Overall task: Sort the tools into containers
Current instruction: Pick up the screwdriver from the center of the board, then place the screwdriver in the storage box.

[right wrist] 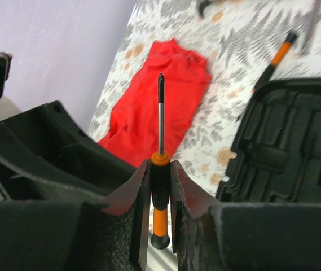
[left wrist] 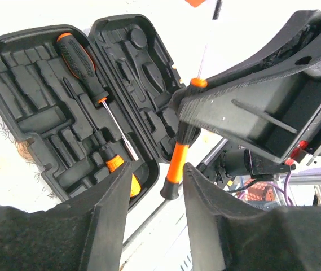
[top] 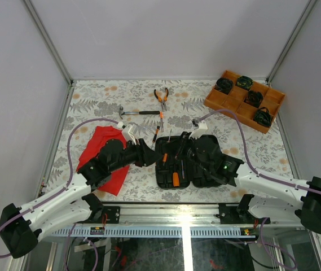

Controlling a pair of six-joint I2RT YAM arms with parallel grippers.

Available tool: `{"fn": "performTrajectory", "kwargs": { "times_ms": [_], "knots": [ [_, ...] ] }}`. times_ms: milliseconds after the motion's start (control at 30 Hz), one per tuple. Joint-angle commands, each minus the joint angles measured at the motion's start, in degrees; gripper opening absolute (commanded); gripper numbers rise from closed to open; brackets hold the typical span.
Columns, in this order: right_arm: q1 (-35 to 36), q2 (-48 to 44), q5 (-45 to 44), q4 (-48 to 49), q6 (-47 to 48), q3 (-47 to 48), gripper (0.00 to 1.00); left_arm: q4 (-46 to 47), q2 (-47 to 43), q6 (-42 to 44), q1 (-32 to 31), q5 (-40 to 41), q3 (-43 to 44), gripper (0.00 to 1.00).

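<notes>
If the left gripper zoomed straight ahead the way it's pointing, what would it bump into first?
Probably the small screwdriver held by the right gripper; its orange handle hangs just ahead of the open left gripper. Depth is hard to judge.

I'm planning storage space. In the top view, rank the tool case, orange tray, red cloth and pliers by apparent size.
1. tool case
2. orange tray and red cloth: look alike, and the left arm hides part of the cloth, so unranked
3. pliers
</notes>
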State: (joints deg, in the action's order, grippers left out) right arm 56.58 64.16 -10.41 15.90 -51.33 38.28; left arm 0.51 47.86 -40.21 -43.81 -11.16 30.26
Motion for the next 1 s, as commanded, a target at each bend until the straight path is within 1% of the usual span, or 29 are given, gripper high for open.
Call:
{"fn": "performTrajectory", "kwargs": {
  "times_ms": [0, 67, 133, 233, 333, 433, 500, 600, 800, 867, 967],
  "knots": [
    [0.2, -2.7, -10.6, -2.1, 9.3, 2.1, 0.00, 0.1, -0.5, 0.7, 0.0, 1.9, 3.4, 0.42],
    [0.2, -3.0, -11.9, -2.0, 14.3, 2.0, 0.00, -1.2, -1.2, 0.6, 0.0, 2.9, 4.0, 0.44],
    [0.2, -3.7, -9.8, 0.8, 22.4, 0.9, 0.00, -2.3, -1.6, 0.8, 0.0, 3.6, 4.5, 0.46],
    [0.2, -5.9, -5.3, 7.9, 36.2, -2.7, 0.00, -4.6, -1.3, 1.1, 0.0, 4.8, 6.0, 0.48],
    [0.2, -9.1, -2.1, 16.0, 46.5, -8.1, 0.00, -6.6, -1.4, 1.1, 0.0, 6.3, 7.5, 0.48],
    [0.2, -12.2, 5.6, 24.6, 60.0, -13.3, 0.00, -6.9, -2.0, 0.8, 0.0, 6.9, 7.9, 0.49],
    [0.2, -13.2, 9.5, 27.1, 65.8, -14.8, 0.00, -6.8, -2.1, 0.9, 0.0, 6.5, 8.4, 0.50],
    [0.2, -14.2, 14.1, 22.0, 74.6, -14.1, 0.01, -6.6, -1.3, 1.3, 0.0, 5.0, 9.7, 0.51],
    [0.2, -15.2, 27.4, 11.2, 91.1, -12.9, 0.08, -5.8, -0.4, 1.1, -0.5, 3.1, 11.7, 0.51],
    [0.3, -15.2, 31.3, 8.1, 98.3, -12.9, 0.10, -5.7, -0.1, 2.0, -1.3, 2.5, 12.3, 0.51],
    [0.2, -14.5, 33.8, 1.3, 107.4, -11.9, 0.10, -6.2, 1.2, 3.5, -2.6, 0.7, 13.6, 0.51]
  ]
}}
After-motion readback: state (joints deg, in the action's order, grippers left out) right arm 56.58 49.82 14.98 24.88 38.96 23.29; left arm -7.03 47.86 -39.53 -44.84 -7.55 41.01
